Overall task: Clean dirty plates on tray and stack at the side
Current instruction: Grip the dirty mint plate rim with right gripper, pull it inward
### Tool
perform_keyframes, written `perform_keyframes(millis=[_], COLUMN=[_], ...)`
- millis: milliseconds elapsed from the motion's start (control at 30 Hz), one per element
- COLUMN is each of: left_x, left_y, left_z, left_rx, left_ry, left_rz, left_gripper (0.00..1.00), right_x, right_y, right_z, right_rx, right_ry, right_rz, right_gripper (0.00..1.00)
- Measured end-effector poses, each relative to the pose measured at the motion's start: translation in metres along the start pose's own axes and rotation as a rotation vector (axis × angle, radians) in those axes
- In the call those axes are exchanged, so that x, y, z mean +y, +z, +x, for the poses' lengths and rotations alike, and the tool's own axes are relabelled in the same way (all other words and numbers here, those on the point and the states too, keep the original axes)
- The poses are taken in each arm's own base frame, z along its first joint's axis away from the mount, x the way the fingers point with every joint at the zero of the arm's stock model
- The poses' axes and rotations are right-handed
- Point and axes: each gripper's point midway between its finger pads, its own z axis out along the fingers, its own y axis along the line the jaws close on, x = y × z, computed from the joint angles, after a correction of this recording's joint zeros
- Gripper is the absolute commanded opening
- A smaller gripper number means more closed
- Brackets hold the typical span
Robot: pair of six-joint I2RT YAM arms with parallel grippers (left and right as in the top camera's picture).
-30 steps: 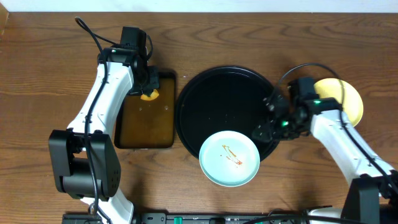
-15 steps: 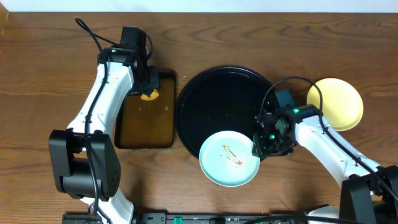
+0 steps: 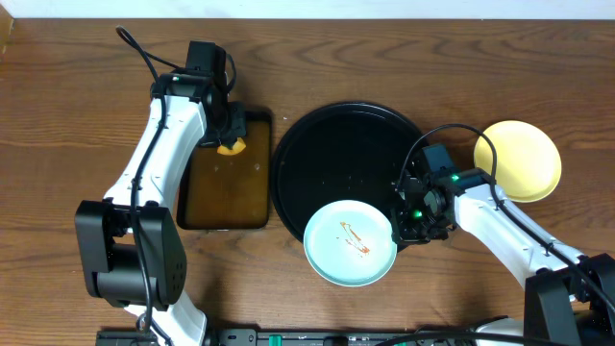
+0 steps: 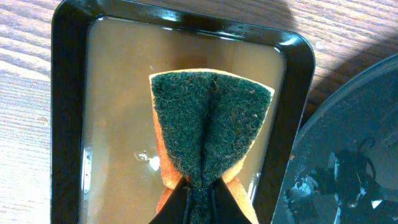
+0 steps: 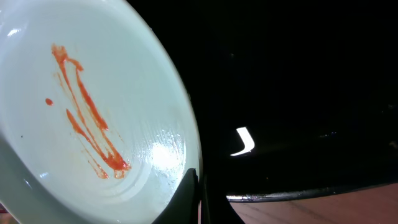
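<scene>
Clearly, both arms are occupied. Our left arm rises from its base at the near left of the worktop (image 3: 77, 77) and stretches away from us. Its wrist is bent down over the far end of the brown tray (image 4: 68, 124). The left gripper (image 4: 199, 202) is clamped on the lower corner of a sponge (image 4: 208, 118), whose green scouring face is toward the wrist camera, with orange foam showing behind it. The sponge hangs over the thin layer of liquid in that tray; we cannot tell whether it touches the liquid.

Our right arm comes in from the near right corner, its forearm angled toward the middle of the worktop, with a cable looping above the wrist. The right gripper (image 3: 399, 223) sits at the near right rim of the black tray (image 3: 336, 154). From the wrist view its fingers are pinched together on the right edge of the mint-green plate (image 3: 336, 259). That plate lies across the near rim of the black tray, part of it over the wood. Thin red sauce streaks (image 5: 87, 118) cross its middle.

We see the yellow plate (image 3: 519, 159) on the bare worktop just to the right of the black tray, behind the right wrist and apart from the gripper.
</scene>
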Motion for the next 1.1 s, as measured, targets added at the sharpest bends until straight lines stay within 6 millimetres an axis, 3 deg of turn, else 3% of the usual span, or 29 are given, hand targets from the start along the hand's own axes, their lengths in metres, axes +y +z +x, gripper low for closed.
perform_keyframes(millis=[133, 200, 300, 600, 733, 1000, 1100], left_x=[0.000, 0.000, 0.000, 0.000, 0.000, 0.000, 0.000], left_y=[0.000, 0.000, 0.000, 0.000, 0.000, 0.000, 0.000], left_z=[0.000, 0.000, 0.000, 0.000, 0.000, 0.000, 0.000], left_rx=[0.000, 0.000, 0.000, 0.000, 0.000, 0.000, 0.000], left_ry=[0.000, 0.000, 0.000, 0.000, 0.000, 0.000, 0.000], left_rz=[0.000, 0.000, 0.000, 0.000, 0.000, 0.000, 0.000], left_gripper=[0.07, 0.08, 0.08, 0.08, 0.07, 0.08, 0.07], right_x=[0.000, 0.000, -0.001, 0.000, 0.006, 0.014, 0.018], right_y=[0.000, 0.001, 0.002, 0.010, 0.015, 0.016, 0.009], right_z=[0.000, 0.001, 0.004, 0.010, 0.012, -0.008, -0.029], right_rx=[0.001, 0.003, 0.010, 0.022, 0.022, -0.062, -0.136], right_ry=[0.011, 0.023, 0.033, 0.054, 0.046, 0.018, -0.006], right_rz=[0.000, -0.001, 0.000, 0.003, -0.006, -0.037, -0.033], right_gripper=[0.01, 0.08, 0.09, 0.07, 0.01, 0.01, 0.01])
